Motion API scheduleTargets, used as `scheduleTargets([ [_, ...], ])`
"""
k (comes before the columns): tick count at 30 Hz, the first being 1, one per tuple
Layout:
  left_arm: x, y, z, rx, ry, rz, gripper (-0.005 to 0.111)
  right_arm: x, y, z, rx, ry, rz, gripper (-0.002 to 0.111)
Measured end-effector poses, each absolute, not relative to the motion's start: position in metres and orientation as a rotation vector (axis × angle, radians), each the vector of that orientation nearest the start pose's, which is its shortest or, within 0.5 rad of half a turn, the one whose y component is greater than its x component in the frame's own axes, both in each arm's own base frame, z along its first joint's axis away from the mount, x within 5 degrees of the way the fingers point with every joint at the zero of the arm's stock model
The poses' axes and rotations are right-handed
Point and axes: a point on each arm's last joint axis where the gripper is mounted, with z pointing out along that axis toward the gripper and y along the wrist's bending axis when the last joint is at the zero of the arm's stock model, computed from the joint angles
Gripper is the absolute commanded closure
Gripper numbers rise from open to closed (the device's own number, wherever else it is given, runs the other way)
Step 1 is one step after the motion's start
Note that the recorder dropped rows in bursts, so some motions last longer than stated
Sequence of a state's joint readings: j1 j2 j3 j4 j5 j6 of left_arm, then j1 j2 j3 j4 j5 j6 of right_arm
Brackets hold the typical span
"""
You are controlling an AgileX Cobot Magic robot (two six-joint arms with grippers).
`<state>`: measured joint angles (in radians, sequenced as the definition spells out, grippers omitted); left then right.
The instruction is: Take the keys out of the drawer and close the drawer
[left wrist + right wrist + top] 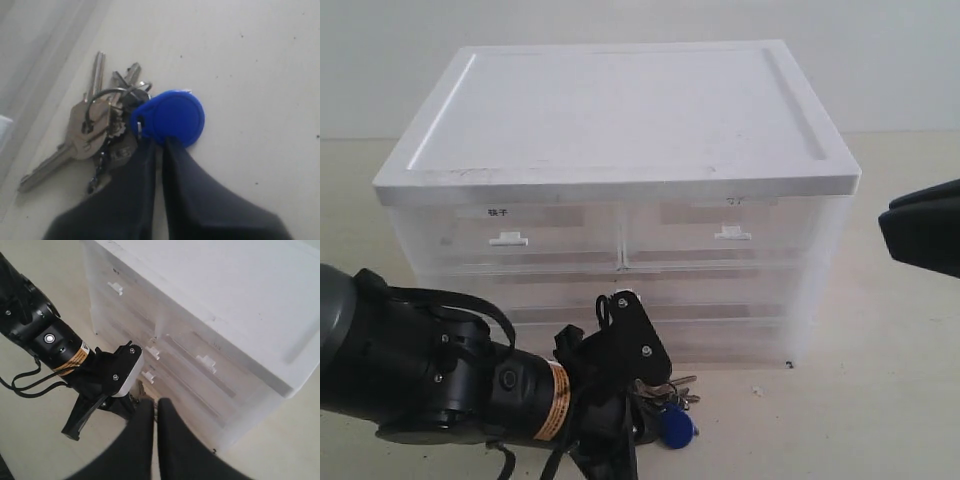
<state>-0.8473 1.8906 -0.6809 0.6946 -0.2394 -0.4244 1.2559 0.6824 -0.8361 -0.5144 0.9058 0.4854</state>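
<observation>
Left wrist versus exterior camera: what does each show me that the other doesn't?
Left wrist only: the left gripper closed at the edge of the blue fob, and each key blade clearly. Exterior only: the whole cabinet, its drawer fronts looking flush, and the right gripper off to the side. Both: the keys lying on the table.

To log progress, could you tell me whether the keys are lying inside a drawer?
No, the keys lie on the table in front of the cabinet, outside its drawers.

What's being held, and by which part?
Cannot be told: the left gripper, shut, touches the blue fob of the keys. The right gripper holds nothing.
</observation>
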Motion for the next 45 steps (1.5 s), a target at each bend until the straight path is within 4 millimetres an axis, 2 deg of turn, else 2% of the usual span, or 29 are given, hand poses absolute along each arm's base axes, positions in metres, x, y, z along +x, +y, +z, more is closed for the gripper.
scheduleTargets([
  [5,0.184,-0.234,0.092,1.41,2.112,-0.451,0.102,0.068,0.096,0.365,-0.945,1.924,0.388,0.109],
  [8,0.175,-0.227,0.104,1.405,2.072,-0.477,0.102,0.068,0.096,0.365,-0.959,1.917,0.379,0.109],
  [13,0.157,-0.212,0.153,1.335,1.888,-0.567,0.102,0.069,0.095,0.365,-0.961,1.905,0.366,0.109],
  [18,0.13,-0.184,0.208,1.211,1.684,-0.635,0.102,0.065,0.084,0.373,-0.928,1.845,0.415,0.109],
  [20,0.113,-0.166,0.235,1.121,1.569,-0.686,0.102,0.06,0.072,0.38,-0.891,1.789,0.471,0.109],
  [22,0.088,-0.14,0.264,1.026,1.384,-0.747,0.102,0.051,0.047,0.383,-0.832,1.694,0.556,0.109],
  [26,0.045,-0.092,0.298,0.873,1.063,-0.796,0.102,0.034,0.003,0.373,-0.731,1.525,0.689,0.109],
  [30,0.021,-0.064,0.304,0.788,0.899,-0.807,0.102,0.023,-0.028,0.364,-0.649,1.408,0.77,0.109],
  [33,0.011,-0.05,0.302,0.739,0.85,-0.798,0.102,0.02,-0.037,0.361,-0.625,1.378,0.79,0.109],
  [36,0.006,-0.038,0.295,0.696,0.842,-0.768,0.102,0.021,-0.035,0.355,-0.643,1.404,0.763,0.109],
  [45,0.009,-0.036,0.29,0.686,0.889,-0.74,0.102,0.024,-0.028,0.344,-0.675,1.438,0.737,0.109],
])
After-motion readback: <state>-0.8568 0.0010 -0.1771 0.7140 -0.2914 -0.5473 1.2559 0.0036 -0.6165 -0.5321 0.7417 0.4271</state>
